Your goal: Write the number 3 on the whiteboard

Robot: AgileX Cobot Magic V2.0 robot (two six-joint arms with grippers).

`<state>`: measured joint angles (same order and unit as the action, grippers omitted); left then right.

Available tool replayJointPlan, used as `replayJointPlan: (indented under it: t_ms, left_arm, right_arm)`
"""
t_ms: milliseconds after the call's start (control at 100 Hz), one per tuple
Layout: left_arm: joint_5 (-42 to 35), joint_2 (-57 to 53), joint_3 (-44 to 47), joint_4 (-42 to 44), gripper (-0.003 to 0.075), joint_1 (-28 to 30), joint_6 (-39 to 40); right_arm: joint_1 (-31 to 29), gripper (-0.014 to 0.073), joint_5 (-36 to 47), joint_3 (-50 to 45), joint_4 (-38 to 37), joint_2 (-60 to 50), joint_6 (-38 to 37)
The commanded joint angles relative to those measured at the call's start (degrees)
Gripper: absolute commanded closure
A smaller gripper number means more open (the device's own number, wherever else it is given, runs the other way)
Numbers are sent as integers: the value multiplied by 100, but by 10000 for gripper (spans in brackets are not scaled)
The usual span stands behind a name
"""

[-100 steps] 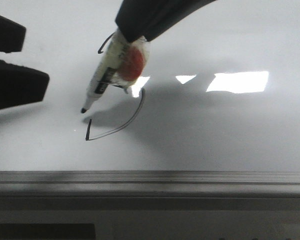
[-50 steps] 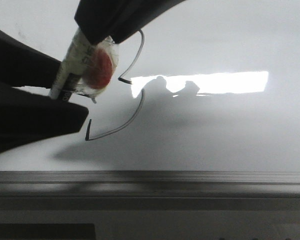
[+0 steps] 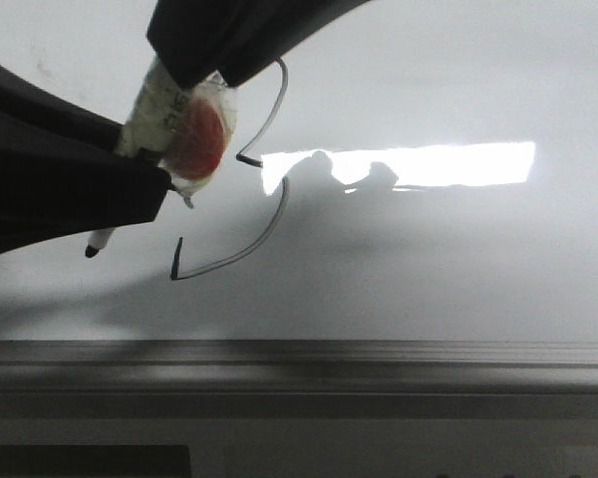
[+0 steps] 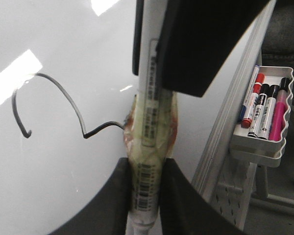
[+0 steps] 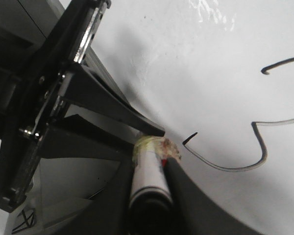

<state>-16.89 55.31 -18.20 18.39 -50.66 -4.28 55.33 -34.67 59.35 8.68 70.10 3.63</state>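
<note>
The only writing I can read is the number 3 [image 3: 247,179] itself, one thin black digit drawn on the whiteboard [image 3: 429,269], with a pointed middle and hooked ends; in the front view it sits left of centre, its lower hook ending toward 7 o'clock of the bright rectangular reflection [image 3: 429,164]. The marker [image 3: 164,124] carries a barcode and small print along its barrel in the left wrist view [image 4: 149,161], too fine to read. My right end effector [image 3: 194,75] comes down from 12 o'clock in the front view, dark and tilted, its fingers together on the marker's wrapped upper barrel, where a red patch shows under clear tape. My left end effector [image 3: 145,184] reaches in from 9 o'clock, its two dark fingers closed on the same marker lower down, so both clamp one pen; the black tip [image 3: 91,251] pokes out below my left fingers, at about 9 o'clock of the digit's lower hook. I cannot tell whether the tip touches the board. A grey rail [image 3: 299,354] runs along the board's near edge. In the left wrist view, a white tray [image 4: 264,115] beyond the rail holds five markers: blue, red, two black, and pink.
</note>
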Motion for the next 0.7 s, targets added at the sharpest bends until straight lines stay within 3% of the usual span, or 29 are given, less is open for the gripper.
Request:
replayJointPlan:
  t_ms: [0, 80, 150, 250, 430, 690]
  left_arm:
    - [-398, -43, -147, -139, 741, -44, 94]
    - [-233, -43, -147, -509, 741, -44, 112]
    - [-92, -43, -147, -1498, 741, -44, 112]
    - [-79, -107, -147, -3712, 741, -44, 112]
    - [98, -184, -147, -5994, 741, -44, 112]
    - [121, -68, -147, -6183, 741, -44, 112]
  right_arm:
    - [19, 331, 358, 214, 49, -168, 35]
    - [7, 74, 511, 229, -127, -168, 35]
    - [-52, -10, 530, 281, -379, -234, 35]
    - [-182, 28, 509, 395, -480, -422, 35]
    - [-285, 130, 608, 463, -480, -826, 35]
    - [-285, 138, 631, 463, -470, -981, 35]
